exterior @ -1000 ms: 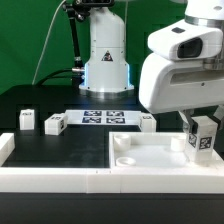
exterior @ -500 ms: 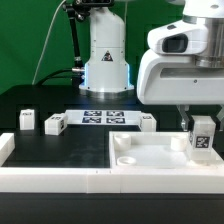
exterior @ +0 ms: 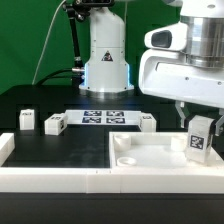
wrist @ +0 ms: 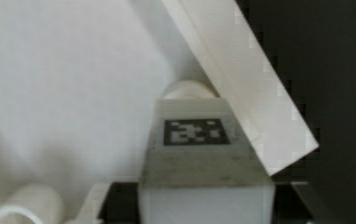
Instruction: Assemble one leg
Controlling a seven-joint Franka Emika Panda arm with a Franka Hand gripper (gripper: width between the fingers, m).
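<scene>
My gripper (exterior: pixel 199 127) is shut on one leg (exterior: pixel 199 139), a white post with a marker tag facing the camera. It holds the leg upright just above the exterior view's right end of the large white square panel (exterior: pixel 150 152). I cannot tell whether the leg's lower end touches the panel. In the wrist view the leg (wrist: pixel 201 150) fills the space between the dark fingers (wrist: pixel 122 200), with the panel (wrist: pixel 68 90) behind it. Three more legs (exterior: pixel 27 120), (exterior: pixel 55 123), (exterior: pixel 148 122) lie on the black table.
The marker board (exterior: pixel 105 117) lies at the back in front of the robot base (exterior: pixel 105 60). A white raised rail (exterior: pixel 50 178) runs along the front and up the exterior view's left side. Round corner sockets (exterior: pixel 123 144) show on the panel.
The arm's hand has turned a lot. The held leg has turned with it and stays gripped.
</scene>
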